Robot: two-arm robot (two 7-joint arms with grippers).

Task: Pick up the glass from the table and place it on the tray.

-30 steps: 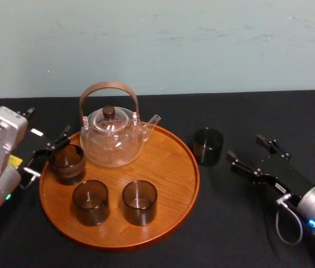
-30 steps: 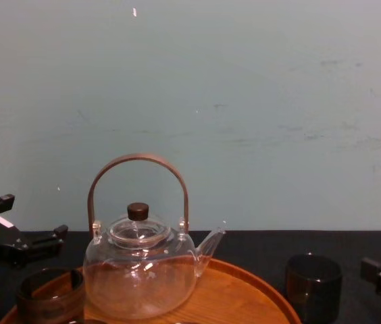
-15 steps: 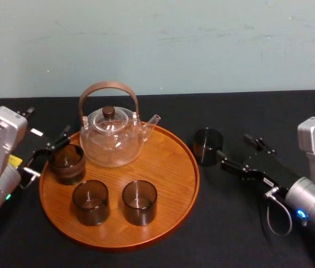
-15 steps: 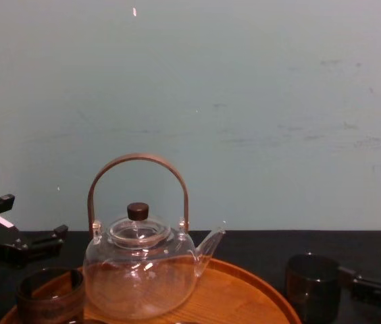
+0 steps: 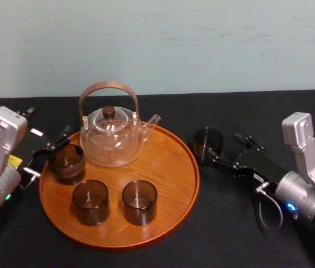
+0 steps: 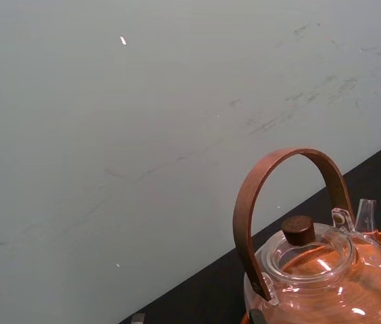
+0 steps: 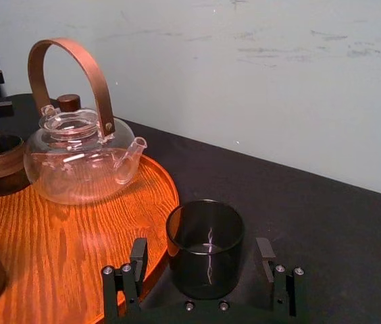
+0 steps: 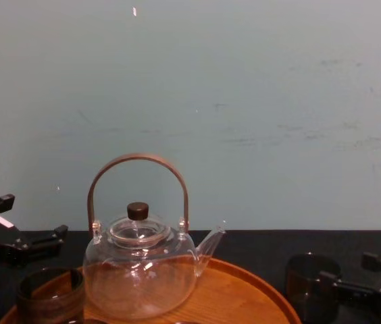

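Observation:
A dark smoky glass (image 5: 206,142) stands upright on the black table, just right of the round wooden tray (image 5: 168,223). My right gripper (image 5: 227,149) is open and low at the table, reaching in from the right. In the right wrist view the glass (image 7: 205,236) stands just ahead of the two fingers (image 7: 138,260), with a gap on each side. The chest view shows the glass (image 8: 305,280) and right gripper (image 8: 349,268) at lower right. My left gripper (image 5: 48,152) rests open at the tray's left edge, beside a dark glass (image 5: 67,162) on the tray.
On the tray stand a clear glass teapot (image 5: 111,137) with a brown hoop handle and two more dark glasses (image 5: 90,201) (image 5: 139,201) near its front. Bare wood lies at the tray's right side (image 7: 55,250). A pale wall rises behind the table.
My right gripper has slid left across the table toward the glass, and its open fingers now stand just short of it. The left arm and tray items have not moved.

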